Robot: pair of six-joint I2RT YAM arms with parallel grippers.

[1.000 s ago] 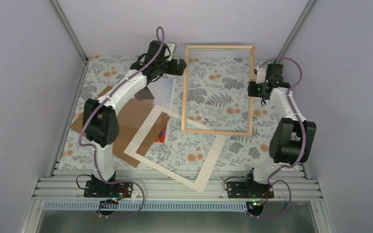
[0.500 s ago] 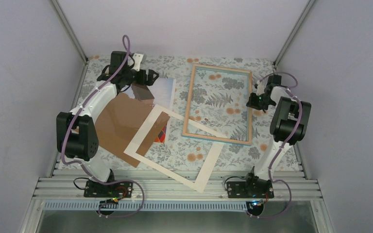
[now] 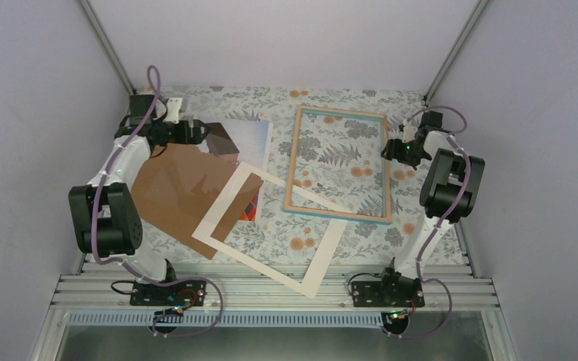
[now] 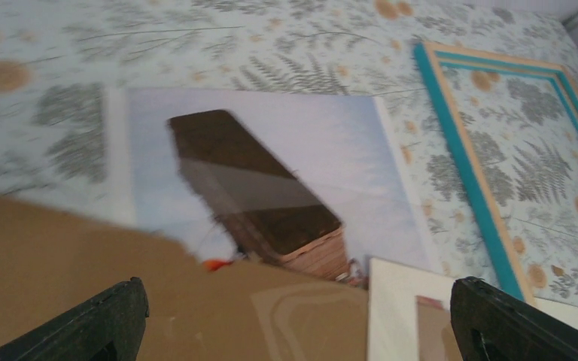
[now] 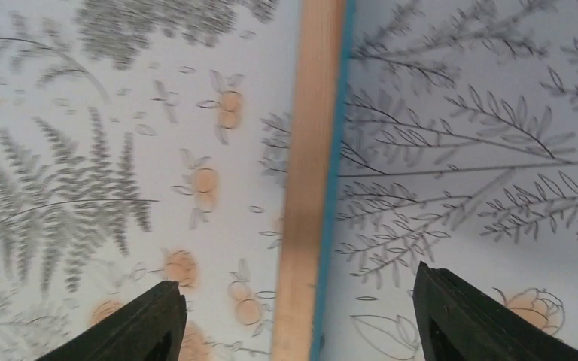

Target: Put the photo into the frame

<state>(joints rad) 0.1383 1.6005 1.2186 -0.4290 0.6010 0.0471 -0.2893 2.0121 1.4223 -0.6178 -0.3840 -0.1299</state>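
The frame [image 3: 336, 213] lies flat on the floral table, right of centre, with its turquoise rim and wood edges showing. My right gripper [image 3: 387, 153] hangs open over the frame's right rail [image 5: 312, 180], one finger on each side and neither touching it. The photo [image 3: 250, 139] lies at the back left, mostly covered; in the left wrist view its pale sky and brown basket [image 4: 308, 244] show. My left gripper [image 3: 198, 134] is open and empty above the photo's back left part.
A brown backing board [image 3: 181, 188] lies over the photo's left part. A cream mat border [image 3: 271, 259] lies across the board, the photo and under the frame's near left corner. Grey walls enclose the table; the arm bases stand on a metal rail [image 3: 271, 289].
The frame, raised a second ago, now lies flat on the table. My right gripper has opened and let go of its right rail. My left arm has swung left, away from the frame.
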